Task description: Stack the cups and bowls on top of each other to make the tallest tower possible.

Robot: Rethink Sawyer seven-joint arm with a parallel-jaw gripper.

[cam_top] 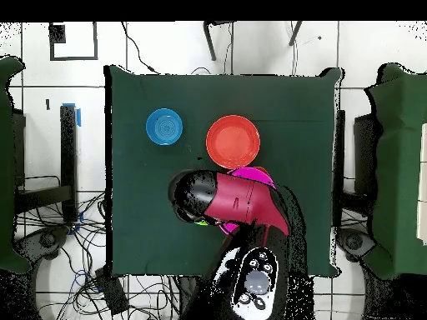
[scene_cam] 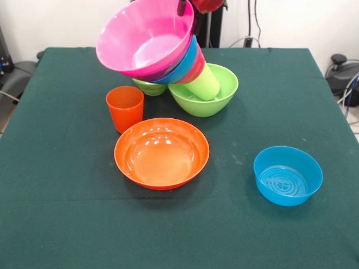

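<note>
Dark green cloth covers the table (scene_cam: 56, 213), with a white wall and loose cables behind it. Near the far side sits the medium green bowl (scene_cam: 208, 96), and the tower (scene_cam: 168, 59) rises out of it at a steep lean toward the picture's left: the lime cup (scene_cam: 206, 83) lies tilted in the green bowl, with a red bowl (scene_cam: 194, 72), a blue bowl (scene_cam: 183, 64), a sliver of purple and the large pink bowl (scene_cam: 143, 36) nested on it, the pink one's mouth tipped toward the camera.

At the top edge the gripper (scene_cam: 182, 7) shows only as a dark tip at the pink bowl's upper rim. Whether it grips that rim or merely touches it cannot be told; in the overhead view the arm (cam_top: 238, 200) hides it.

A small green bowl (scene_cam: 149, 86) sits behind the orange cup (scene_cam: 125, 107), under the overhang. The orange bowl (scene_cam: 161, 152) lies just in front, and a second blue bowl (scene_cam: 288, 175) stands well apart to the right.

The risk looks plain: the stack seems to hang on the gripper's contact. If that support goes, the wide, heavy pink bowl would likely pull the leaning pile over, probably onto the orange cup and small green bowl. A sideways nudge could also roll the lime cup out of its base.
</note>
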